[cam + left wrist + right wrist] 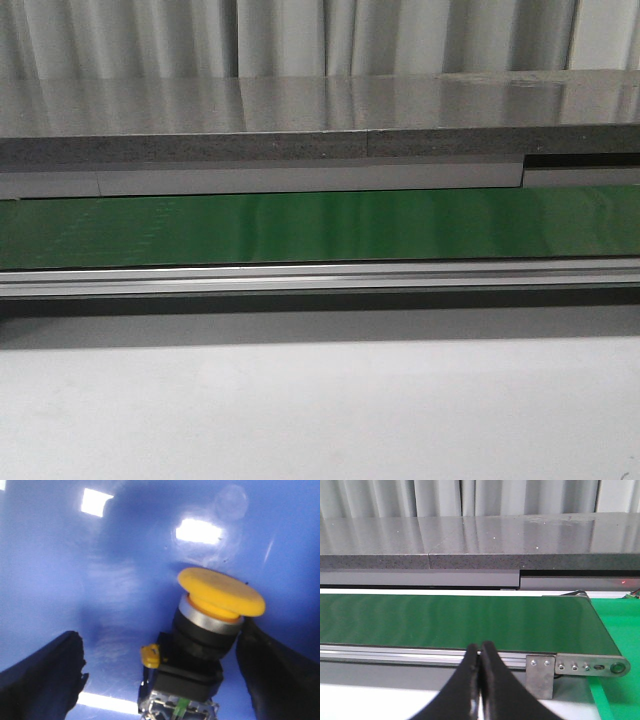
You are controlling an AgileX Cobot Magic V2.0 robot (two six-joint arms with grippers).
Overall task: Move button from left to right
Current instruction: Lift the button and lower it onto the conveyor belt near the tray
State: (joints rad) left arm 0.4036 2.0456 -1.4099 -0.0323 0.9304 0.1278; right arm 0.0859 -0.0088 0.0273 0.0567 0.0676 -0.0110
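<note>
No arm or button shows in the front view. It shows only a long green belt (320,226) with a shiny metal rail (320,278) along its near edge. A grey shelf (300,120) runs behind the belt, and pale curtains (300,35) hang at the back. The near table (320,410) is plain and light grey.

In the left wrist view, the button (210,630) sits on a shiny blue floor (75,570), maybe the inside of a bin. Its yellow head (221,591) tilts up and its black body is below. The left gripper (170,680) is wide open, with one finger on each side. One dark finger (272,670) looks like it is touching the button, and the other is well apart. I think the arm is there to pinch the button and lift it out.

In the right wrist view, the right gripper (480,680) has its fingers pressed together, holding nothing. It hangs near the belt's end, likely waiting its turn
</note>
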